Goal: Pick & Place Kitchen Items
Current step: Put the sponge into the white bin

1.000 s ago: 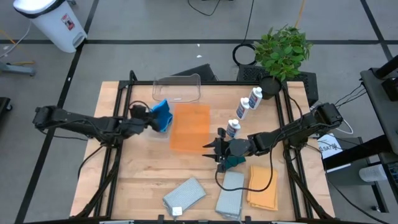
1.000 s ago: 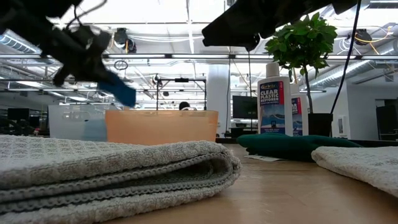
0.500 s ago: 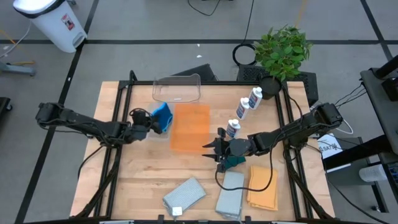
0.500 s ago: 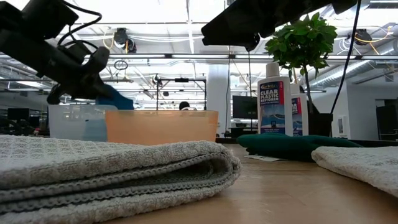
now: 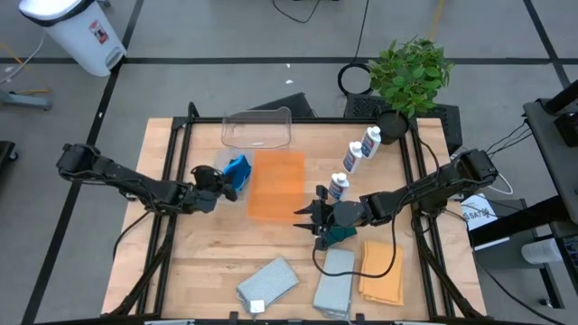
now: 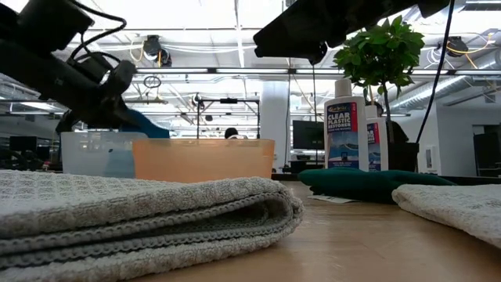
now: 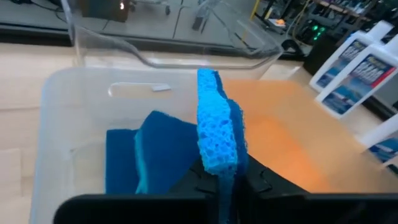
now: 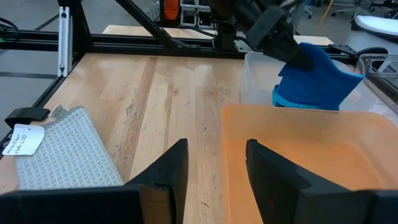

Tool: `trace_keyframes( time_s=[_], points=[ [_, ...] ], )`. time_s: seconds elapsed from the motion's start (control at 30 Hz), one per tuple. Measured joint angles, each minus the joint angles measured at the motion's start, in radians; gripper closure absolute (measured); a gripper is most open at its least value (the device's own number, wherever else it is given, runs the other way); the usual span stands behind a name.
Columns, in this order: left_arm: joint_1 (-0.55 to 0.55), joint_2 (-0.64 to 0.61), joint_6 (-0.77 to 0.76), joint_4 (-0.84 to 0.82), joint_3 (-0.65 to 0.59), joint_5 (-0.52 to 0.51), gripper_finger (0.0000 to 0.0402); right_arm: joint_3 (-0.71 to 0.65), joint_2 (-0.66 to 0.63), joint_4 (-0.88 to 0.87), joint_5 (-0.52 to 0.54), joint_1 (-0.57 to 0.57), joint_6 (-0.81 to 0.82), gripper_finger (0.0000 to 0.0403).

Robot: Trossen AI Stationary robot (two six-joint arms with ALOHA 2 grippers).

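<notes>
My left gripper [image 5: 226, 177] is shut on a blue sponge [image 7: 216, 130] over a small clear container [image 7: 56, 124], which holds more blue sponges [image 7: 146, 155] beside the orange tub [image 5: 276, 183]. My right gripper [image 5: 305, 219] hangs open and holding nothing at the orange tub's near right corner, above a dark green pad [image 5: 341, 236]. White blue-labelled bottles [image 5: 352, 159] stand to the right of the tub. Grey cloths [image 5: 267, 282] and an orange cloth [image 5: 381, 271] lie flat near the front edge. My left gripper pinches the sponge's lower edge [image 7: 219, 164] between its two fingers. It comes from the table's left, slanting a little downward. The sponge stands on edge, rising upright out of the fingers. Whether it touches the sponges below it in the container, I cannot tell.
A larger clear plastic tub [image 5: 257, 128] stands at the far edge behind the orange one. A green potted plant [image 5: 411, 72] sits at the far right corner. Bare wood lies between the left arm and the grey cloths.
My left gripper has sunk with the blue sponge toward the small clear container and moved a little toward the table's front edge. The sponge now sits low over the sponges inside. My right arm has kept still.
</notes>
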Motion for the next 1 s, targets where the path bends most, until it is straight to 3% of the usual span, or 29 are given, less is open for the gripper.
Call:
trace_keyframes(
  time_s=[0.23,0.67,1.0],
  points=[
    [0.008,0.035,-0.018,0.001,0.000,-0.022,0.0313,0.000,0.000,0.000,0.000,0.000,0.000,0.0273],
    [0.020,0.031,0.101,-0.002,0.000,0.009,0.0175,0.000,0.000,-0.001,0.000,0.000,0.000,0.0273],
    [0.020,0.030,0.267,0.027,0.003,0.012,0.0147,0.000,0.000,-0.006,0.000,0.000,0.000,0.0273]
  ],
)
